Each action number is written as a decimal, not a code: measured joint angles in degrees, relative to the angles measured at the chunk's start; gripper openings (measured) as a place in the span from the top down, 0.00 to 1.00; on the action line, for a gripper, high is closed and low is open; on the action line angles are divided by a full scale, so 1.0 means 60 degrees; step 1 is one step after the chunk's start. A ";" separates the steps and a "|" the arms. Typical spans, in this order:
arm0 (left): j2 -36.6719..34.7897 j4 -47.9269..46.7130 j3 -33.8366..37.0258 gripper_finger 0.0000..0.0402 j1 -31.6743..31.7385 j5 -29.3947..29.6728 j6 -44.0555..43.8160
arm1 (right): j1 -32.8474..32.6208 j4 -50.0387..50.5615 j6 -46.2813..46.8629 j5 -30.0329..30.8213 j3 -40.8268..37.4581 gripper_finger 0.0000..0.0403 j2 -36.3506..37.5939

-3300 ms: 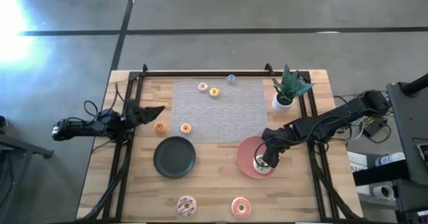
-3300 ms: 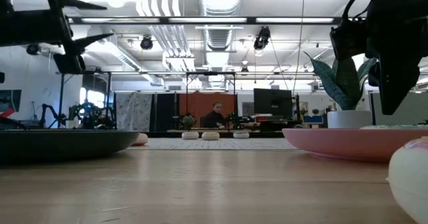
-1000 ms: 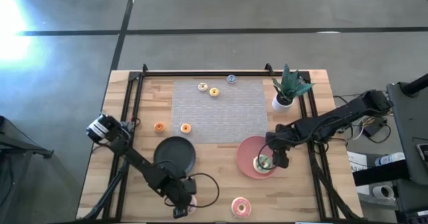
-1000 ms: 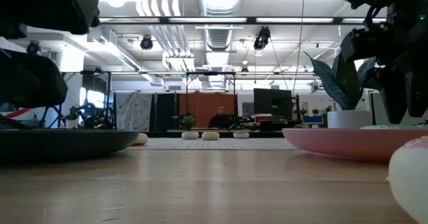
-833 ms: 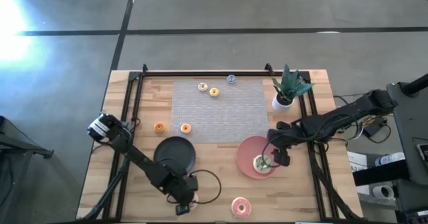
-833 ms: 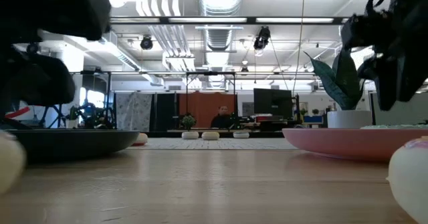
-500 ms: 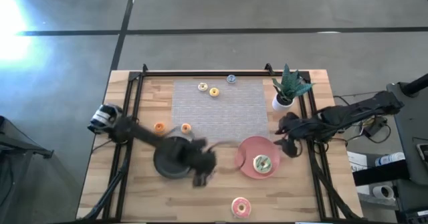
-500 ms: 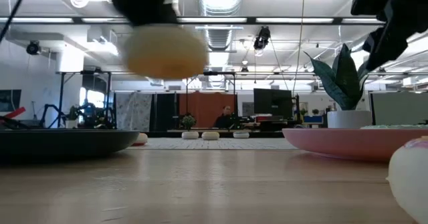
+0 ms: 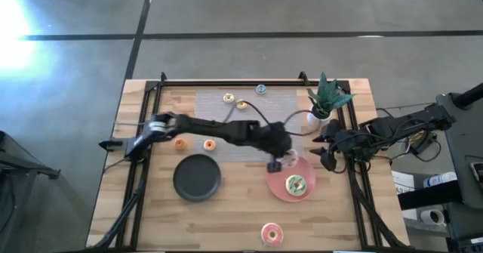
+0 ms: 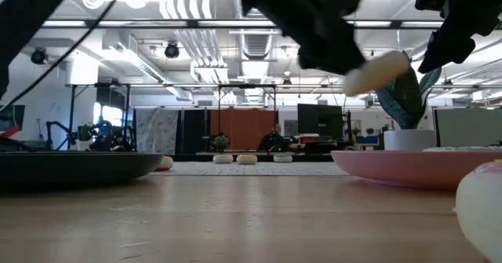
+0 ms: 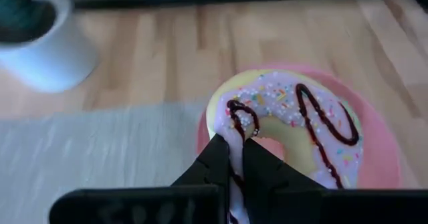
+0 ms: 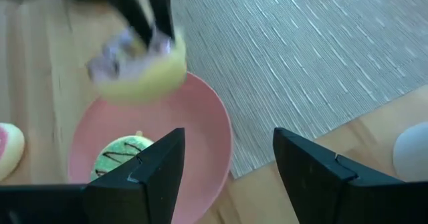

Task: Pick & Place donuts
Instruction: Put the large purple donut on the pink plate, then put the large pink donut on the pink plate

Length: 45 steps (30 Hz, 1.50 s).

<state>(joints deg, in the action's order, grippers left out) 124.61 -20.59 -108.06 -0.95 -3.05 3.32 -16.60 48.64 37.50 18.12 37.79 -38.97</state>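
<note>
My left gripper (image 9: 275, 162) reaches across the table and is shut on the pink-white sprinkled donut (image 11: 287, 120). It holds the donut in the air over the far-left rim of the pink plate (image 9: 281, 185). A green donut (image 9: 294, 183) lies flat on that plate. The pink-orange donut (image 9: 272, 234) lies on the wood near the front edge. Several tiny donuts (image 9: 210, 144) lie on the wood and on the grey mat (image 9: 249, 124). My right gripper (image 9: 324, 155) hangs open just right of the pink plate, with nothing between its fingers (image 12: 155, 164). My left gripper pinches the sprinkled donut's ring at one side (image 11: 235, 147) between its two fingers; a strip of icing shows between them. One fingertip (image 11: 257, 160) ends at the donut's hole, the other lies outside the ring. The donut (image 10: 376, 68) hangs tilted, clear of the pink plate.
A dark plate (image 9: 198, 177) sits left of the pink one. A potted plant in a white pot (image 9: 323, 106) stands at the far right, close behind my right gripper. A dark rail frame (image 9: 234, 81) runs along the table's far and side edges.
My left gripper has taken hold of the sprinkled donut at the table's near edge, lifted it clear and swung it fast toward the far right, over the pink plate. My right gripper has drawn back from above the green donut toward the right edge, staying open.
</note>
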 joint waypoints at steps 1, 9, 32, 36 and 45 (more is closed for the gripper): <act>0.0402 -0.0043 -0.0465 1.00 -0.0007 -0.0011 0.0004 | 0.0000 0.0181 0.0000 0.0005 0.0056 0.46 0.0017; 0.2673 -0.1039 -0.3264 1.00 0.0017 -0.0519 -0.0069 | 0.0000 0.2068 0.0383 0.0065 0.0439 0.46 0.0611; 0.2779 -0.3617 -0.4166 0.54 -0.0025 0.0270 -0.1317 | 0.0002 0.2612 0.0881 0.0518 0.0368 0.46 0.1539; 0.2157 -0.4722 -0.4126 0.53 -0.0059 0.0276 -0.1172 | 0.0000 0.2587 0.0655 0.0443 0.0359 0.46 0.1521; 0.0239 -0.6583 -0.2380 0.53 -0.1098 -0.0003 -0.0316 | 0.0000 0.2136 -0.0843 -0.0444 0.0322 0.46 0.0789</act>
<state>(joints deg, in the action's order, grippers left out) 126.05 -60.09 -122.33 -7.54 -3.07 1.43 -16.60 61.46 32.43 15.45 39.72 -34.24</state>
